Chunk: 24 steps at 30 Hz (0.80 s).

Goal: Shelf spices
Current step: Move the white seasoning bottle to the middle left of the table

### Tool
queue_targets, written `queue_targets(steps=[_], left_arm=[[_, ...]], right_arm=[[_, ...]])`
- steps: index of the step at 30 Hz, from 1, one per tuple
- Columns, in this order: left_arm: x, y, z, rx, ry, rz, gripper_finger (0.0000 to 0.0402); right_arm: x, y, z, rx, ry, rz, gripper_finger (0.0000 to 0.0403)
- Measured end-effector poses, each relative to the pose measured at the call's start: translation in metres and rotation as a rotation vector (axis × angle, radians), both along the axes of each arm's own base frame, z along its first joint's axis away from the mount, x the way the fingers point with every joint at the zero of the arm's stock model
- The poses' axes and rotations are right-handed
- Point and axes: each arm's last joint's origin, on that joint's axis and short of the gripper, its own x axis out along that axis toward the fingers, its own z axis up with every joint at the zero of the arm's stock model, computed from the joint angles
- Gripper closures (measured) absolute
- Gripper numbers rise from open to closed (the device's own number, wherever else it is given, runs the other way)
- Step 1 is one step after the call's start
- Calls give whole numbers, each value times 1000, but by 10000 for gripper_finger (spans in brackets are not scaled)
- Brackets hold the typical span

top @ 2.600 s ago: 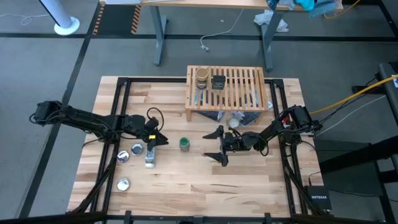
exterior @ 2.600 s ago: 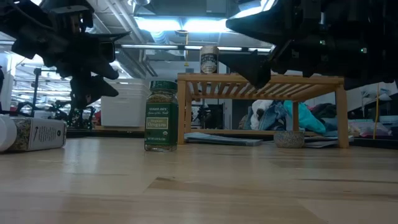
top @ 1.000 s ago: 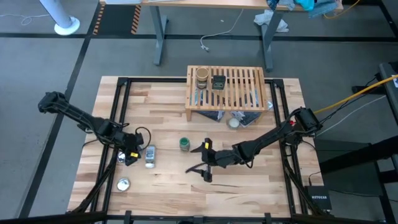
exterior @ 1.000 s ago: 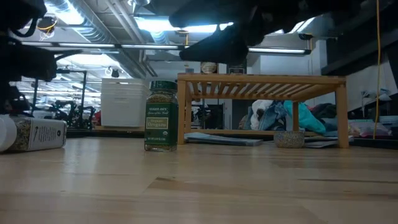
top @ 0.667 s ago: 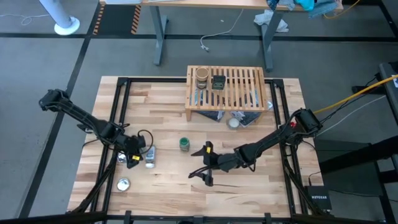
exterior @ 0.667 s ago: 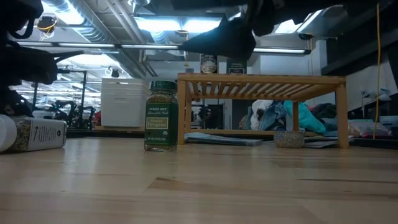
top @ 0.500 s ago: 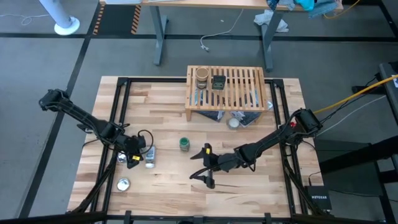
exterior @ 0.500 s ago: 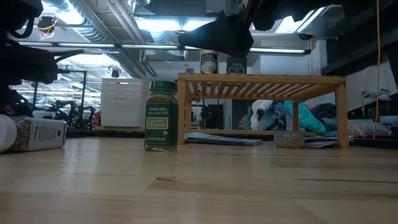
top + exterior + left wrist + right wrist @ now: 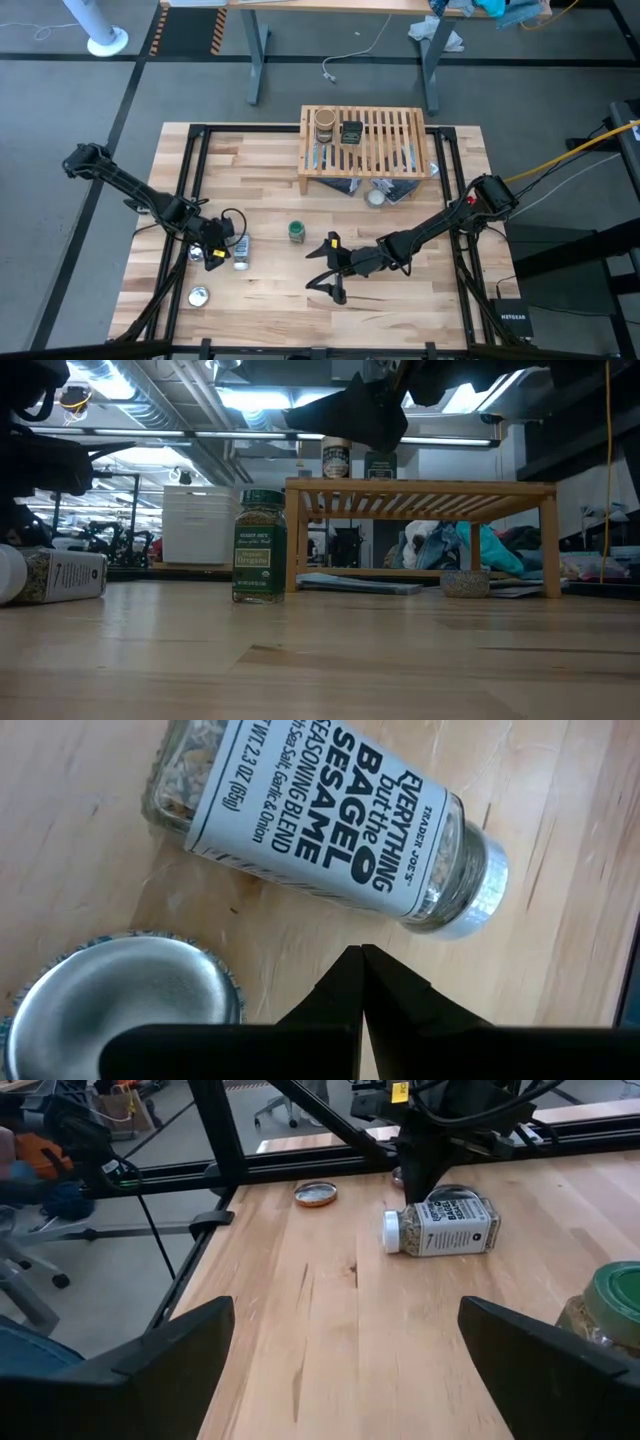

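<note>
On top of the slatted shelf (image 9: 366, 140) at the far side of the surface (image 9: 400, 310) stand the tan-brown round jar (image 9: 324, 125) and the dark tin (image 9: 351, 131), side by side near its left end; the low view shows them (image 9: 336, 461) (image 9: 379, 465) above the top rail of the shelf (image 9: 420, 488), partly behind a dark arm. Well in front of the shelf, the green-lidded jar (image 9: 297, 232) stands upright alone, and only the low view lets its oregano label (image 9: 259, 547) be read. Farther left, the clear white-capped jar (image 9: 240, 251) lies on its side; the left wrist view shows its label (image 9: 320, 805) and silvery cap end, with a shiny round piece (image 9: 120, 1005) just beside it. The left tool (image 9: 215, 255) sits low right next to this fallen jar, its fingers (image 9: 345, 985) pressed together to a point and gripping nothing. The right tool (image 9: 328, 268) hovers in front of the green-lidded jar, fingers (image 9: 150, 1355) spread wide and empty; its wrist view catches the green lid (image 9: 618, 1295) at the edge, seemingly just outside the spread. Another shiny round piece (image 9: 199, 295) lies near the front left.
</note>
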Motion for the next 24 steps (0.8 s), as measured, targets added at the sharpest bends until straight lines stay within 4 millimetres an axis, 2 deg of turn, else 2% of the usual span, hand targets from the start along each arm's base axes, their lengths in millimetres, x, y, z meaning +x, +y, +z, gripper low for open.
queue_targets(steps=[14,18,21,24], left_arm=[[0,0,0,1,-1,-2,400],[0,0,0,0,0,0,400],[0,0,0,0,0,0,400],[1,0,0,-3,-6,0,400]], right_arm=[[-2,6,0,62,29,211,13],[-3,8,0,135,55,266,13],[-3,9,0,172,63,261,13],[-2,7,0,195,61,183,13]])
